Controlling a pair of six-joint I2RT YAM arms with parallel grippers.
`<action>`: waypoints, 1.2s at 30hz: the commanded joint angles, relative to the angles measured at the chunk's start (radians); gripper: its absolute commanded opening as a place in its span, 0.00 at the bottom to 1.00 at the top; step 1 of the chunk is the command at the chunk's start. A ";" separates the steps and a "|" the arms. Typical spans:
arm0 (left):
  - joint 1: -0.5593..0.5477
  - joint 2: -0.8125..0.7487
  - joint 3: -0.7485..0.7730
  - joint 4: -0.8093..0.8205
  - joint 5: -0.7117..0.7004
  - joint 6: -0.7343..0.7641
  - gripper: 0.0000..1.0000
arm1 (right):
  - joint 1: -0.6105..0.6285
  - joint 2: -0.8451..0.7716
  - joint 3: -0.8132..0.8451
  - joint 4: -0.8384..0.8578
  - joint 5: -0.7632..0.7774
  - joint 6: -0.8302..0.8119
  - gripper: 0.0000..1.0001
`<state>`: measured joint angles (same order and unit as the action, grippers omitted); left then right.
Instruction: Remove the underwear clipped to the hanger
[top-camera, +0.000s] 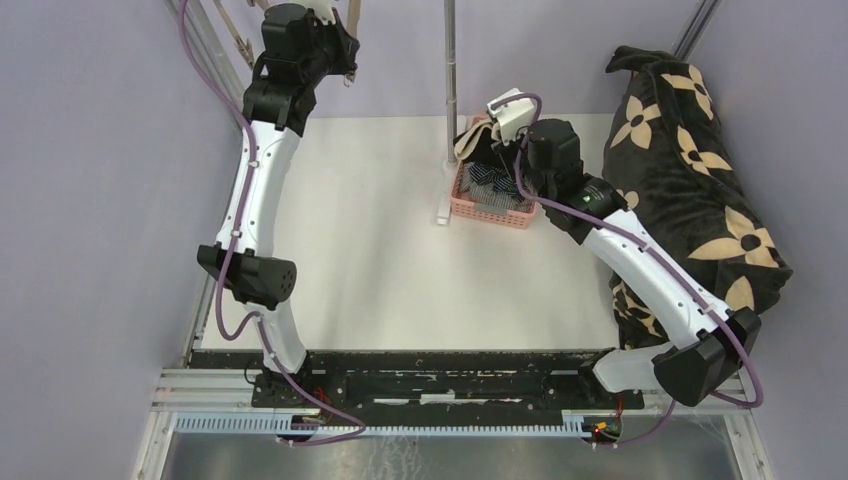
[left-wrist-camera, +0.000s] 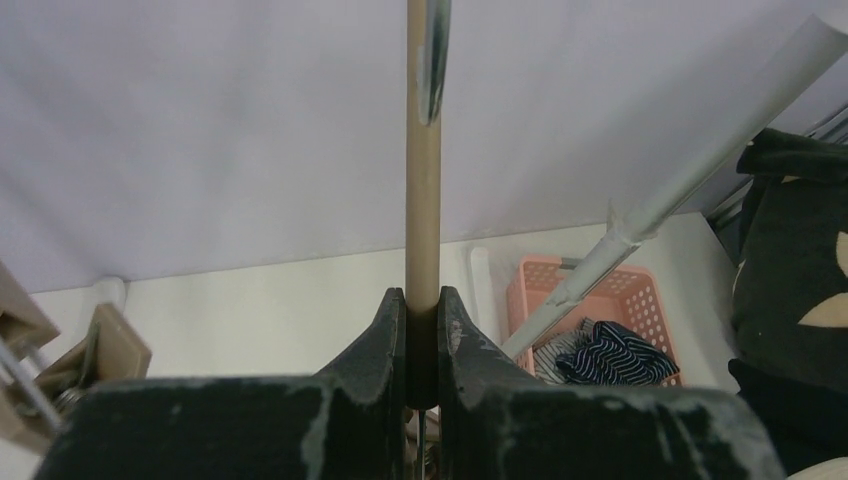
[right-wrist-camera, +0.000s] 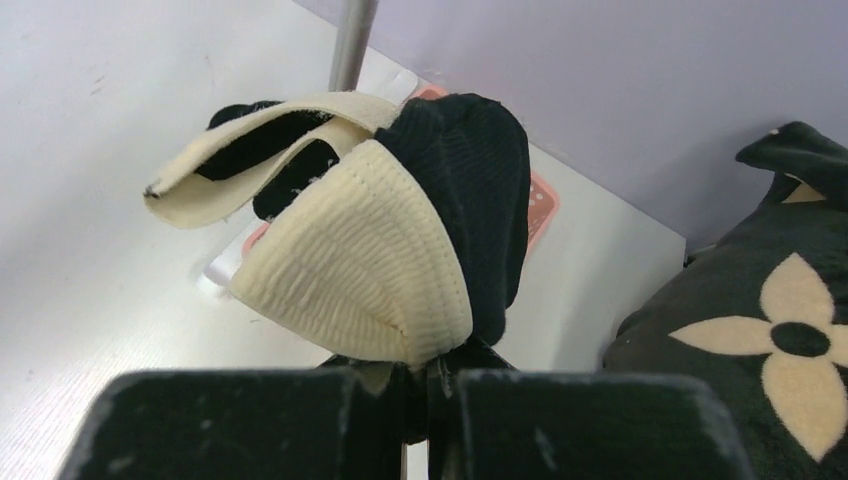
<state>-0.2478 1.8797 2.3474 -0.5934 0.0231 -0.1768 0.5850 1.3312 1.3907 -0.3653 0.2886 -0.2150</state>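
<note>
My left gripper (left-wrist-camera: 421, 310) is shut on the tan wooden bar of the hanger (left-wrist-camera: 423, 180), held high at the back left (top-camera: 335, 45). Wooden clips (left-wrist-camera: 95, 350) hang beside it. My right gripper (right-wrist-camera: 440, 375) is shut on the black underwear with a cream waistband (right-wrist-camera: 400, 240), holding it over the pink basket (top-camera: 478, 205). The navy striped underwear (left-wrist-camera: 610, 355) and a light patterned piece (left-wrist-camera: 548, 357) lie in the basket (left-wrist-camera: 640, 295). The right fingers are hidden by cloth in the top view (top-camera: 490, 150).
A metal pole (top-camera: 449, 90) on a white base stands just left of the basket. A large black flower-print blanket (top-camera: 690, 180) is piled along the table's right edge. Lilac walls close in the back and sides.
</note>
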 joint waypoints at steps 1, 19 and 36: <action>0.008 0.009 0.055 0.163 -0.022 -0.054 0.03 | -0.039 0.024 0.055 0.098 -0.006 -0.014 0.01; 0.067 0.143 0.067 0.309 -0.049 -0.140 0.03 | -0.182 0.178 0.064 0.294 -0.044 0.004 0.01; 0.101 0.173 0.072 0.371 0.026 -0.182 0.24 | -0.247 0.332 0.061 0.288 -0.166 0.102 0.01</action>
<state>-0.1532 2.0525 2.3768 -0.2935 0.0261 -0.3168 0.3473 1.6444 1.4231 -0.1341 0.1513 -0.1463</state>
